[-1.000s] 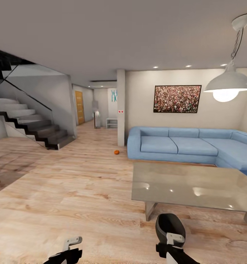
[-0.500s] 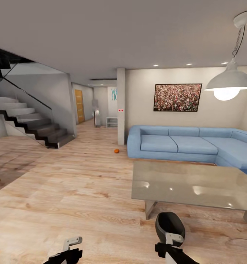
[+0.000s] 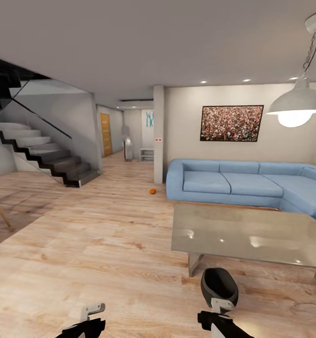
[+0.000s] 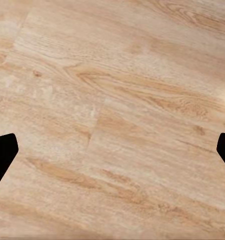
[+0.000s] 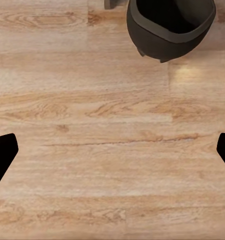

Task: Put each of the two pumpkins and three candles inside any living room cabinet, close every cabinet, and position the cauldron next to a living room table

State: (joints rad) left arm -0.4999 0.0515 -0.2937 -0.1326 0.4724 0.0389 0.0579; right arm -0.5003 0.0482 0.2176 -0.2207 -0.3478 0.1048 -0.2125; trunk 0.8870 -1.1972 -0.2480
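In the head view the cauldron [image 3: 219,285] is sitting on the wooden floor [image 3: 106,244] at the lower centre of the frame, just in front of the near edge of the glossy grey table [image 3: 252,234] and close to its left leg; the surface of this table is carrying nothing. One small orange pumpkin [image 3: 152,191] is lying on the floor in the middle of the frame, just left of the blue corner sofa [image 3: 233,184] and near the white pillar [image 3: 158,134]. The staircase [image 3: 41,152] is standing at the upper left; a lit pendant lamp [image 3: 296,103] is hanging at the upper right.

The left gripper [image 3: 85,321] is showing at the bottom edge, left of centre; the right gripper [image 3: 219,319] is at the bottom edge, just below the cauldron. In the right wrist view the cauldron [image 5: 170,25] is appearing at the top of the frame over bare floor; the dark fingertips [image 5: 2,152] are sitting at both side edges, so this gripper is spread wide and holding nothing. In the left wrist view the fingertips [image 4: 2,152] are equally far apart over the floor, gripping nothing.
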